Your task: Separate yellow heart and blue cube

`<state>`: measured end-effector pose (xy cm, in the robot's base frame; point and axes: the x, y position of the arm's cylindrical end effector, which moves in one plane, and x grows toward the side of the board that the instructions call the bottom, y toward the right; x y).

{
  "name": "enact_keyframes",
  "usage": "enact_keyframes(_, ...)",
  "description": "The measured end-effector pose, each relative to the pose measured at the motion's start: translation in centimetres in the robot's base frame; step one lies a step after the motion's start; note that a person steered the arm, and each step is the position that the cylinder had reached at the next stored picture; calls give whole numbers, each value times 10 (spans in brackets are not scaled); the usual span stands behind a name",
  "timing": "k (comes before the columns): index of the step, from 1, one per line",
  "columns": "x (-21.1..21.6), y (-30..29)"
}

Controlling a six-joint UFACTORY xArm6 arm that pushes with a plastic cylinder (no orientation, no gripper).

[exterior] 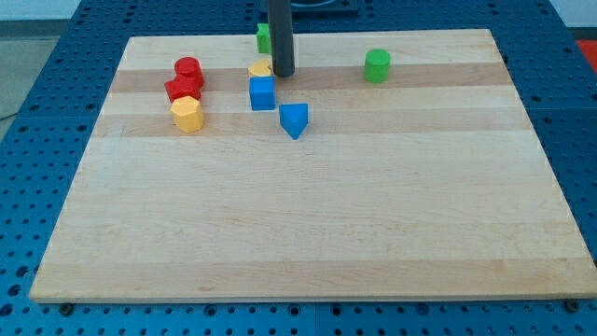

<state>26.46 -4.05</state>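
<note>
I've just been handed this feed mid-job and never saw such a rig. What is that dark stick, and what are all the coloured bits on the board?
You have one camera view, looking down at a wooden board on a blue base. The dark stick is the arm's rod; it has no claw and holds nothing, it only pushes. My tip sits at the right edge of the yellow heart, which lies just above the blue cube, close or touching. Nearby: a blue wedge-like block to the lower right, a green block half hidden behind the rod, a green cylinder on the right, and at the left two red blocks above a yellow block.
</note>
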Motion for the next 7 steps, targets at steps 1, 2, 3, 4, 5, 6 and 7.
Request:
enact_keyframes(1,-11,-17)
enact_keyframes(2,24,-38)
enact_keyframes(3,53,-45)
enact_keyframes(4,72,-45)
enact_keyframes(5,79,-45)
enact_keyframes(6,80,-45)
enact_keyframes(7,122,-46)
